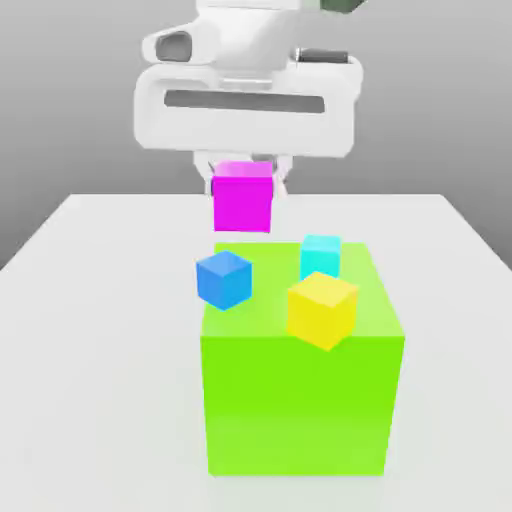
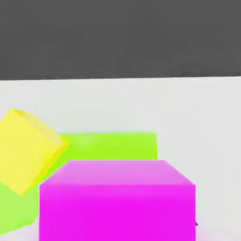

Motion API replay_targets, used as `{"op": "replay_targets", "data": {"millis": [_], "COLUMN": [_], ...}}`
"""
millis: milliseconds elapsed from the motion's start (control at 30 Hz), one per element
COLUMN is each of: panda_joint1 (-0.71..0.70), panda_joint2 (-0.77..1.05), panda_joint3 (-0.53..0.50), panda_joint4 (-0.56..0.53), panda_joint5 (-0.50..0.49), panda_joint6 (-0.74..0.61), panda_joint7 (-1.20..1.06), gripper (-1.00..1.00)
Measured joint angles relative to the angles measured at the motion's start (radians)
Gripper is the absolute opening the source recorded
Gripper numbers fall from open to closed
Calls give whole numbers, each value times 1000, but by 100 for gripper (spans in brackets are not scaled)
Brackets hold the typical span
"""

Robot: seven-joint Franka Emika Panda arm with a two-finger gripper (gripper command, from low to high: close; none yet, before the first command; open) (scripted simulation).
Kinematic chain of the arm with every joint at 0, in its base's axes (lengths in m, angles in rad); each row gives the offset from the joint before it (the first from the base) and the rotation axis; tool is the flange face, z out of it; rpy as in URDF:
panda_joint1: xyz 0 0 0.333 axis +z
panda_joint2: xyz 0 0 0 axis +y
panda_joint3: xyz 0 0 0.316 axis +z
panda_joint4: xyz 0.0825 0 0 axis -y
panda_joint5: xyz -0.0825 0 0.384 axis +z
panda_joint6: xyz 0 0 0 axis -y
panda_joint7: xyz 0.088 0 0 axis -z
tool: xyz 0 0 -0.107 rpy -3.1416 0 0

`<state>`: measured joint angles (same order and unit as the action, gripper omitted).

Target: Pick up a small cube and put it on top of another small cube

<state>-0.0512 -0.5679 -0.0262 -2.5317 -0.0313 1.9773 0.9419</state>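
My gripper [image 1: 247, 183] is clenched on the small magenta cube [image 1: 242, 197], holding it in the air behind the big lime-green block [image 1: 300, 390]. Nearer the exterior camera and lower sit the blue cube [image 1: 224, 278], cyan cube [image 1: 321, 256] and yellow cube [image 1: 321, 308], so I judge the stacking target lies forward and down from my grip.

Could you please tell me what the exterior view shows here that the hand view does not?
Exterior view alone: the gripper shut on the magenta cube, lifted off the table, plus a blue cube and a cyan cube. Hand view alone: a dark backdrop beyond the table's far edge. Both share the magenta cube, the yellow cube and the lime-green block.
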Motion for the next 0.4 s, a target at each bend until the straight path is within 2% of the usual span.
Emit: {"op": "replay_targets", "data": {"millis": [133,167,400], "panda_joint1": [-13,-14,-17], "panda_joint2": [32,45,47], "panda_joint3": [-6,-5,-4], "panda_joint4": [-103,-127,-131], "panda_joint5": [18,19,15], "panda_joint6": [123,159,164], "panda_joint7": [27,27,30], "gripper": [-100,100,100]}}
